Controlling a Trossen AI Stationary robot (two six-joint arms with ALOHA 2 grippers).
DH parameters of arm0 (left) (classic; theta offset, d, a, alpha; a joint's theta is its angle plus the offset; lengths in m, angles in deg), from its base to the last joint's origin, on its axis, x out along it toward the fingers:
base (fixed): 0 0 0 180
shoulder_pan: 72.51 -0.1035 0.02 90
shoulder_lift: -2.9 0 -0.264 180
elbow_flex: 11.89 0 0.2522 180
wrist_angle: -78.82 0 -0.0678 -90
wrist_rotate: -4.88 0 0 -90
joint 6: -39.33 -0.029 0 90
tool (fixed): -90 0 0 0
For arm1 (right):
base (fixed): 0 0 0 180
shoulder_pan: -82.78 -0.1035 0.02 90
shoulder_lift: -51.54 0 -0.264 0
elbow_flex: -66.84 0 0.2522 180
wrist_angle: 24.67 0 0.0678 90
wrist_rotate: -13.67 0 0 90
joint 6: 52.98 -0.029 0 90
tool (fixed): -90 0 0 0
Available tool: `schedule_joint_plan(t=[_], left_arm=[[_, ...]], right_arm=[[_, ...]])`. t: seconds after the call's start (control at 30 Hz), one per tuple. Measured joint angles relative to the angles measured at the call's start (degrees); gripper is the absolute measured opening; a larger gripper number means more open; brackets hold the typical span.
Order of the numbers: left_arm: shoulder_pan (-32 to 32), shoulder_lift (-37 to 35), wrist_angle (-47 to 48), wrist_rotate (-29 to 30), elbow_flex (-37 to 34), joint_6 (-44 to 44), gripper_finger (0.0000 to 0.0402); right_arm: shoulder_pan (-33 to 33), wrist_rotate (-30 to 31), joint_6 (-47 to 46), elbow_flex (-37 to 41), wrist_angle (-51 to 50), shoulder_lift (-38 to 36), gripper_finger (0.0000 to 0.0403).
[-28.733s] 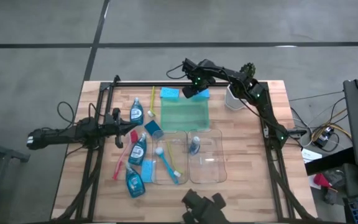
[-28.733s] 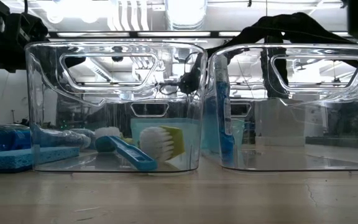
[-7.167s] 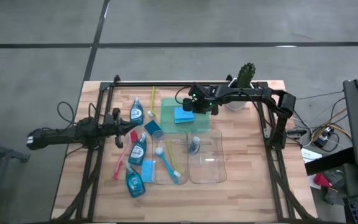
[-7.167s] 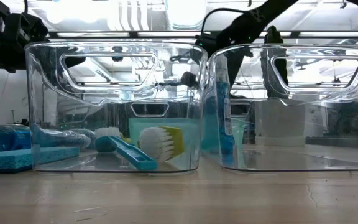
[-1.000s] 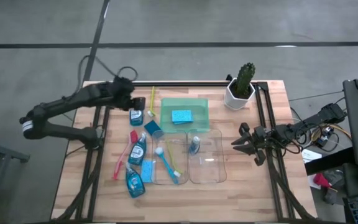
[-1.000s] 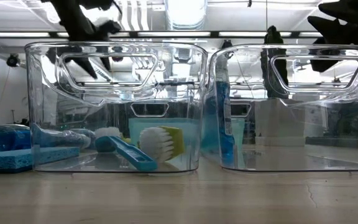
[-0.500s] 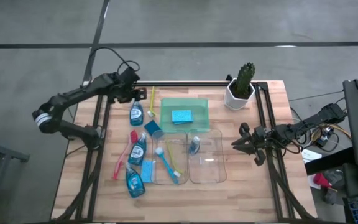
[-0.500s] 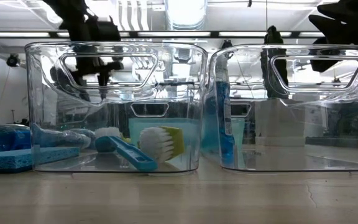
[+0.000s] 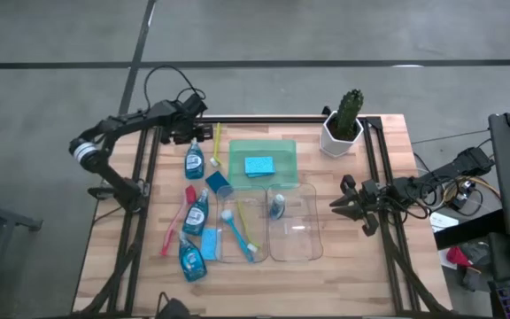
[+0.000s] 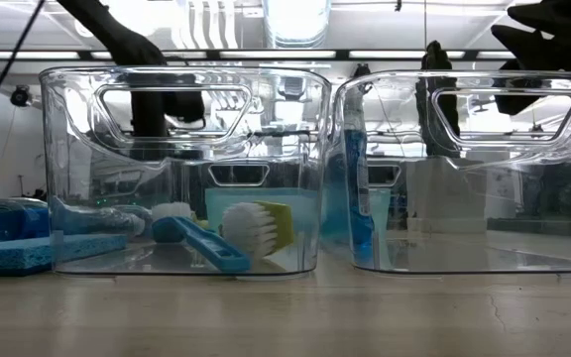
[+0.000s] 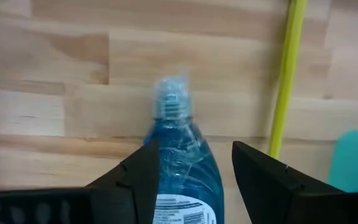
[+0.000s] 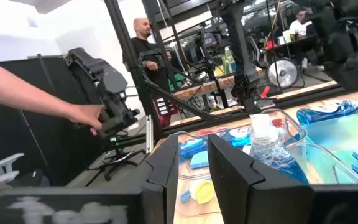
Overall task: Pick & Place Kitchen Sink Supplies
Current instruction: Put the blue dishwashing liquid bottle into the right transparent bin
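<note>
Bottle under the left gripper: a clear bottle of blue liquid point(image 9: 194, 159) lay flat on the table point(image 9: 352, 257) near the far-left corner, just beside the green tray point(image 9: 283, 168).
Long axis: ran far to near; in the left wrist view its cap end point(image 11: 168, 99) pointed away from the gripper.
Left gripper point(image 9: 193, 133): hung over the bottle's far end, fingers point(image 11: 135, 177) partly open on either side of the body, gripping nothing.
Right gripper point(image 9: 342, 202): waited above the table's right edge, beside the right bin point(image 9: 292, 223); fingers slightly parted, empty.
Open room: bare wood lay left of the bottle; a yellow-green brush point(image 9: 217, 144) lay close on its right, parallel to it.
Bottles counted: four, three lying on the left of the table, one upright point(image 9: 276, 206) in the right bin.
Sponges counted: four, two stacked in the tray, two on the table.
Brushes counted: two in the left bin point(image 9: 243, 229), one yellow-green and one red-pink point(image 9: 172, 232) outside.
Beyond the table: a person's arm point(image 12: 36, 93) showed in the right wrist view.
</note>
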Motion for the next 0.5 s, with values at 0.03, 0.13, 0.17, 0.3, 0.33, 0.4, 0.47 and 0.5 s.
schedule_joint_plan(t=[0.03,0.13,0.17,0.3,0.33,0.4,0.47,0.5], left_arm=[[0.0,0.8,0.0,0.0,0.0,-0.1,0.0191],[-0.2,2.8,0.0,1.5,0.0,-1.8,0.0191],[-0.4,3.4,-0.3,1.8,0.0,-2.2,0.0191],[-0.9,5.7,-3.0,2.1,0.0,-4.2,0.0191],[-0.9,6.1,-3.5,2.0,0.0,-4.2,0.0191],[-1.1,7.0,-4.2,2.0,0.0,-4.3,0.0191],[-1.5,8.0,-5.1,2.0,0.0,-4.3,0.0191],[-1.6,8.6,-5.4,1.9,0.0,-4.3,0.0191]], right_arm=[[0.0,0.0,-0.1,0.0,0.0,0.0,0.0086],[0.0,0.0,0.0,0.0,0.0,0.0,0.0089],[0.0,0.0,0.0,0.0,0.0,0.0,0.0089],[0.0,0.0,0.0,0.0,0.0,0.0,0.0085],[0.0,0.0,-0.1,0.0,0.0,0.0,0.0083],[0.0,0.0,0.0,0.0,0.0,0.0,0.0078],[0.0,0.0,0.0,0.0,0.0,0.0,0.0074],[0.0,0.0,-0.1,0.0,0.0,0.0,0.0072]])
